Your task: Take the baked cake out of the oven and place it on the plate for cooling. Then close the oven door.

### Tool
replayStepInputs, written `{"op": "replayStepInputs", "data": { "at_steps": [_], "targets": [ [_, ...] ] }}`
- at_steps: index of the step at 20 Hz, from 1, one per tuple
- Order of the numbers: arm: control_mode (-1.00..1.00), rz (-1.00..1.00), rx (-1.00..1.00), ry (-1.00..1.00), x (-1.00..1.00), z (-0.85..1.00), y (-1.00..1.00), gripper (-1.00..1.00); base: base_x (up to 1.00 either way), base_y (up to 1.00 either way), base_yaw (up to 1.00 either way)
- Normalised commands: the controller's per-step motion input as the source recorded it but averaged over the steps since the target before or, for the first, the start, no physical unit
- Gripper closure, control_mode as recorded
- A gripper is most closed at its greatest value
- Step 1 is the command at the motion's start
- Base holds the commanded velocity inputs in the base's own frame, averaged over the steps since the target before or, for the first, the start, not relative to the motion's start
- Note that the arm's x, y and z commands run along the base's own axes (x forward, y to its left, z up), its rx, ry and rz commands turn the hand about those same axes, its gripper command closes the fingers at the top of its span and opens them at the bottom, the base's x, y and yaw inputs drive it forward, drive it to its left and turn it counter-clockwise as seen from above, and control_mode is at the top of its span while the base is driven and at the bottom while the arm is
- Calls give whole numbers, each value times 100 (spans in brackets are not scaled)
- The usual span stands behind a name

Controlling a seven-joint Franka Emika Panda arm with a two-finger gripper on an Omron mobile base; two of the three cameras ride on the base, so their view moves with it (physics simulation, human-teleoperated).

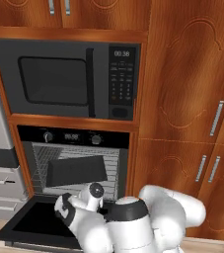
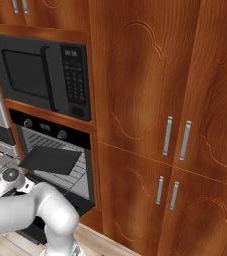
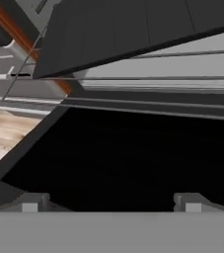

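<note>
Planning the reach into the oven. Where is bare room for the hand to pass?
Free: above the open oven door, in front of the racks. Crowded: the dark tray tilts across the oven mouth, so the gap above it is tight.

Carved reddish wood cabinets (image 2: 150, 90) with silver bar handles (image 2: 168, 136) were seen at 3 o'clock of a dark grey microwave (image 1: 66, 79); light plank floor (image 2: 102, 246) lay below.

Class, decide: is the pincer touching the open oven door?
Apart. In the hand view both fingertips stand spread with nothing between them, and the oven door lies beyond them; the pincer meets nothing.
</note>
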Motion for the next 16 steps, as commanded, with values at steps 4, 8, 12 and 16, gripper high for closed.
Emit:
{"op": "replayStepInputs", "data": {
  "at_steps": [4, 8, 12, 16],
  "targets": [
    [-100, -1, 2, -7, 36, -7, 0, -100, 0, 0, 0],
    [-100, 0, 0, -5, 40, -3, 4, -100, 0, 0, 0],
    [-100, 0, 0, -12, 33, -6, 23, -100, 0, 0, 0],
    [-100, -5, 0, -10, 11, -14, 46, -100, 0, 0, 0]
  ]
}}
